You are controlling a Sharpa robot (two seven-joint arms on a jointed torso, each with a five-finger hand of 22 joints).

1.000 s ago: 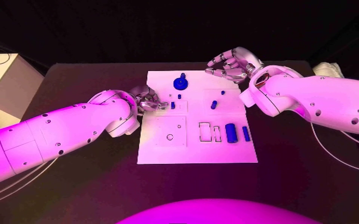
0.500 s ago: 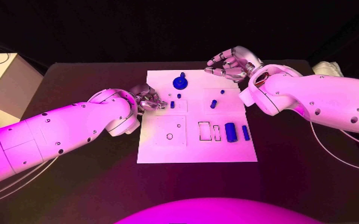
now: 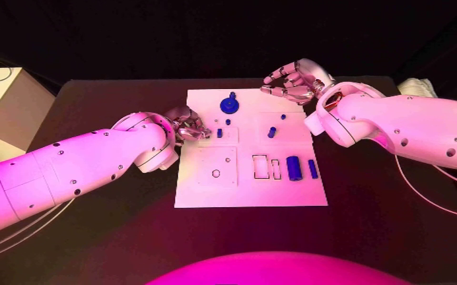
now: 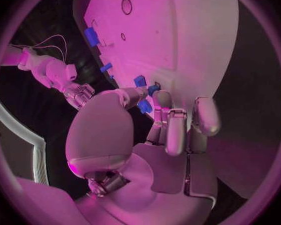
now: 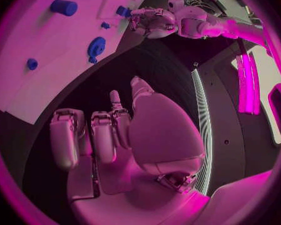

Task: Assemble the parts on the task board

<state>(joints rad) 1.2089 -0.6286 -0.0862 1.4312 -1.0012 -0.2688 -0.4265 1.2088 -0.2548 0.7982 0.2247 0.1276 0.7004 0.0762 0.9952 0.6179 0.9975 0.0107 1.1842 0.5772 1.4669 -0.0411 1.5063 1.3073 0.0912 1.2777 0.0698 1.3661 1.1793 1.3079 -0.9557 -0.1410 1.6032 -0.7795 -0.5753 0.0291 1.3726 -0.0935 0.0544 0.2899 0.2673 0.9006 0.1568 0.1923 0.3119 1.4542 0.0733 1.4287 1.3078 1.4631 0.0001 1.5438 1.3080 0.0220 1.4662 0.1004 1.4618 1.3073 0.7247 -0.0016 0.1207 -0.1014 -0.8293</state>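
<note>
The white task board (image 3: 249, 189) lies mid-table. On it are a round blue part (image 3: 228, 105), a small blue peg (image 3: 271, 133), a blue cylinder (image 3: 293, 168) and a thin blue bar (image 3: 314, 169). My left hand (image 3: 189, 127) is at the board's left edge. It is part open and holds nothing; a small blue part (image 4: 144, 106) stands on the board just beyond its fingertips (image 3: 220, 133). My right hand (image 3: 293, 82) hovers over the board's far right corner, fingers half curled and holding nothing (image 5: 109, 135).
A white box (image 3: 14, 110) stands off the table's left side and a pale object (image 3: 417, 87) lies at its far right corner. Empty rectangular slots (image 3: 261, 167) and a round hole (image 3: 216, 173) mark the board's near half.
</note>
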